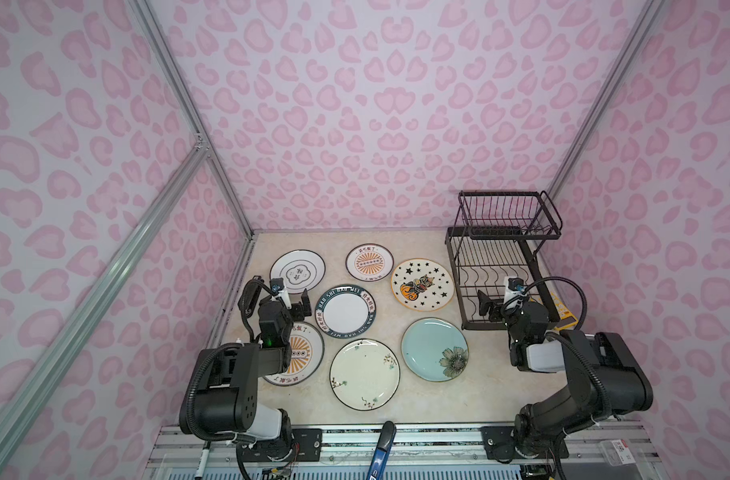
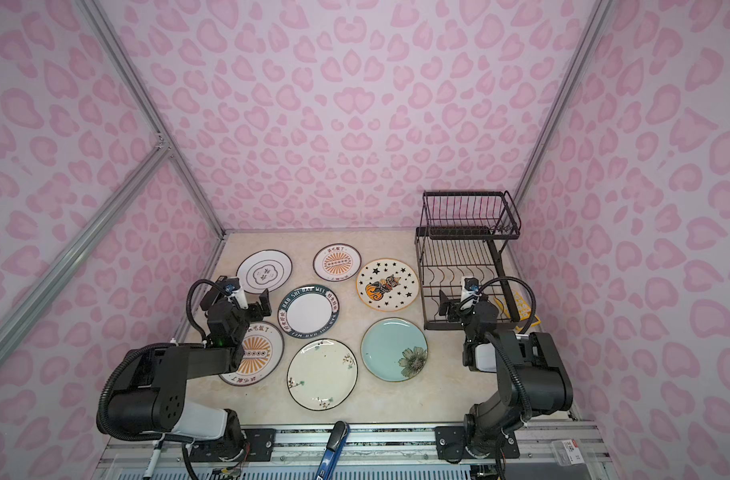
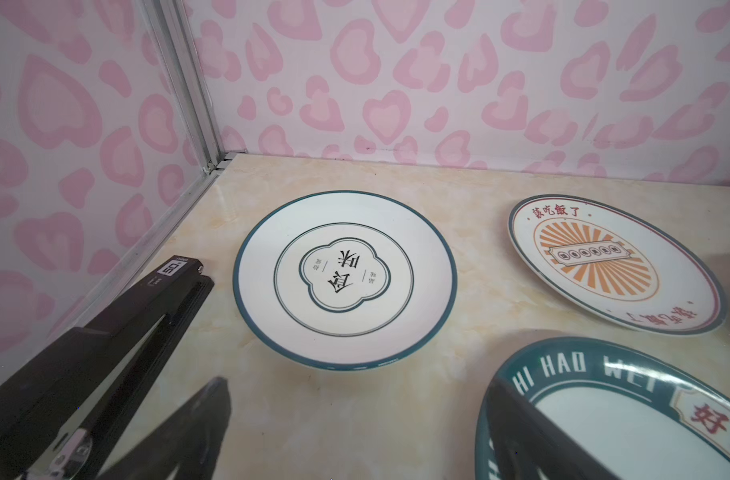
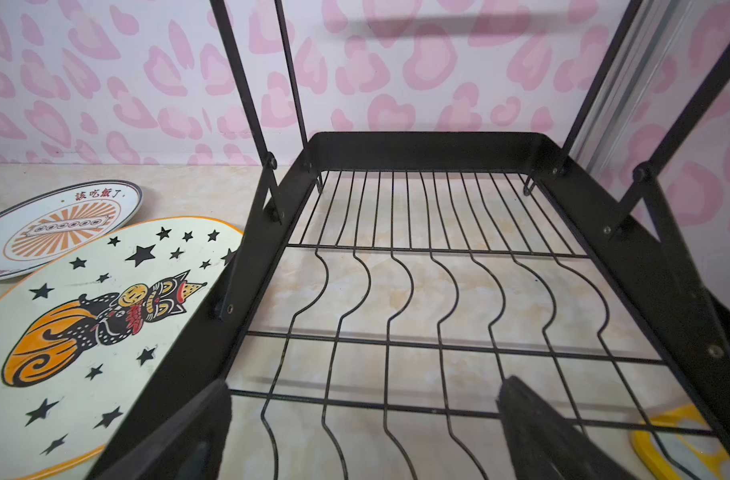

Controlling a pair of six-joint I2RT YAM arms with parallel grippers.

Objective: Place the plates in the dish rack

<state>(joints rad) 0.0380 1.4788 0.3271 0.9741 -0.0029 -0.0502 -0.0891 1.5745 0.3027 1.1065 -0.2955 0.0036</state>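
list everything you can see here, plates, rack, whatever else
sunburst plates: 2, white and orange, small one back, large one front left
emblem plate: 1, white with teal rim, back left
lettered plate: 1, white with dark rim, centre
starry plate: 1, cream with orange rim, beside the rack
flowered plate: 1, pale blue, front right
sprigged plate: 1, cream, front centre
dish rack: 1, black wire, back right, empty
yellow item: 1, yellow, by the rack's right side
blue-handled tool: 1, blue and black, on the front rail
left claw: 1, black, open, empty, near the emblem plate
right claw: 1, black, open, empty, over the rack's lower tier
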